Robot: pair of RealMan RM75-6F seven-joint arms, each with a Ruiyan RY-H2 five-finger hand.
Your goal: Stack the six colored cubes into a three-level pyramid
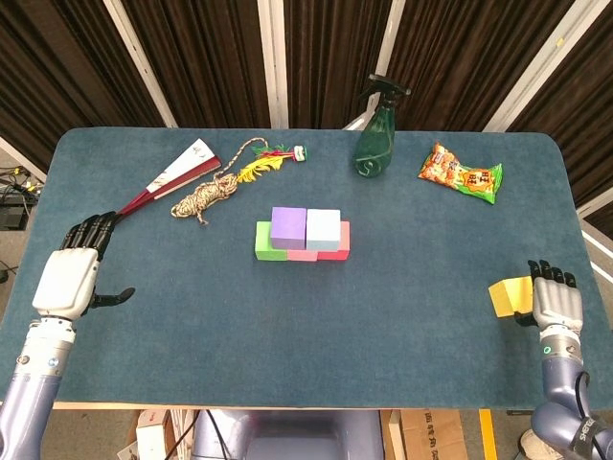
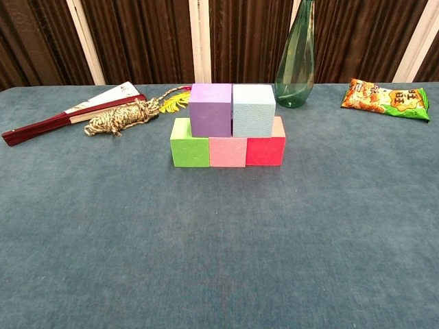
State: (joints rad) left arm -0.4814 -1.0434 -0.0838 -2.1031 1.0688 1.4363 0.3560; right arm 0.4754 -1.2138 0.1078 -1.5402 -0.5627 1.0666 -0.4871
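Three cubes form a row mid-table: green (image 1: pixel 263 243), pink (image 1: pixel 303 255) and red (image 1: pixel 339 249). A purple cube (image 1: pixel 288 227) and a light blue cube (image 1: pixel 323 228) sit on top of that row; the chest view shows the purple (image 2: pixel 210 110) and light blue (image 2: pixel 253 110) side by side. A yellow cube (image 1: pixel 506 295) lies near the table's right edge. My right hand (image 1: pixel 556 305) is just right of it, fingers extended, thumb at the cube's near corner. My left hand (image 1: pixel 69 278) hovers open at the left edge, holding nothing. Neither hand shows in the chest view.
A folded fan (image 1: pixel 170 175), a coil of rope (image 1: pixel 206 195) and a yellow tassel (image 1: pixel 263 161) lie at the back left. A green spray bottle (image 1: pixel 375 134) stands behind the cubes. A snack bag (image 1: pixel 460 174) lies at the back right.
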